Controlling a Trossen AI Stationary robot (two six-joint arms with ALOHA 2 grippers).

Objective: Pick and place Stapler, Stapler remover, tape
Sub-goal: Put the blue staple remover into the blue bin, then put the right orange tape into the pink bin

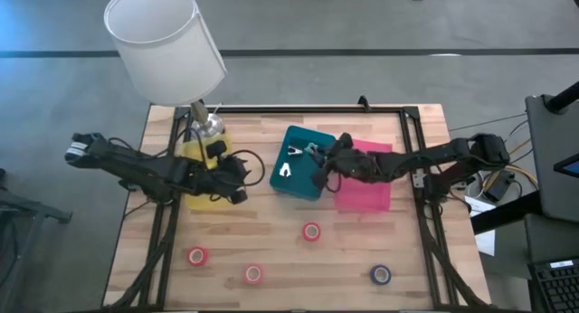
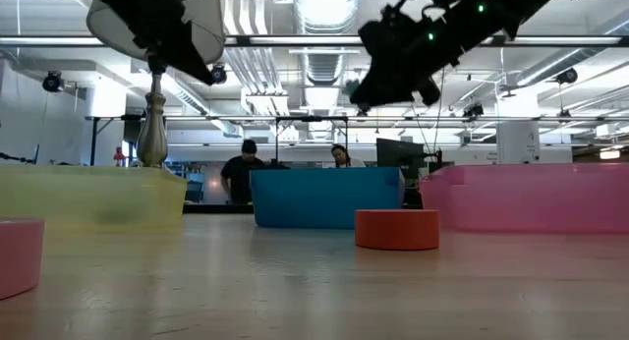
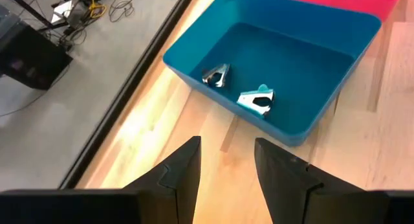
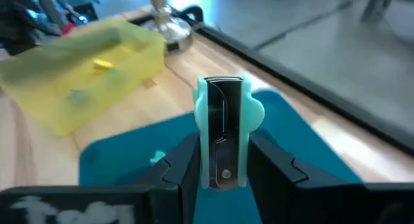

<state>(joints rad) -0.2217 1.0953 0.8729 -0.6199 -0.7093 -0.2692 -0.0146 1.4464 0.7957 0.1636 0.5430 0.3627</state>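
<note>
My right gripper (image 1: pixel 318 161) reaches in from the table's right and hangs over the blue bin (image 1: pixel 291 188), shut on a pale teal stapler remover (image 4: pixel 220 133). Two more stapler removers (image 3: pixel 217 75) (image 3: pixel 257 100) lie on the bin's floor. My left gripper (image 1: pixel 241 174) stands open and holds nothing, between the yellow bin (image 1: pixel 195 154) and the blue bin. Three red tape rolls (image 1: pixel 311 231) (image 1: pixel 197 256) (image 1: pixel 253 274) and a blue one (image 1: pixel 381 275) lie flat on the near half of the table. A small yellow thing (image 4: pixel 100 65) shows in the yellow bin; whether it is the stapler I cannot tell. My right gripper pinches the stapler remover between its two fingers, one on each teal side (image 4: pixel 202 160). The fingers come from the table's right, slanting a little downward. The remover sticks out lengthwise beyond the fingertips, lifted clear above the blue bin.
A pink bin (image 1: pixel 369 194) stands right of the blue one, under my right arm. A lamp with a white shade (image 1: pixel 163 37) stands at the far left behind the yellow bin. Bare wood lies between the bins and the tape rolls.
</note>
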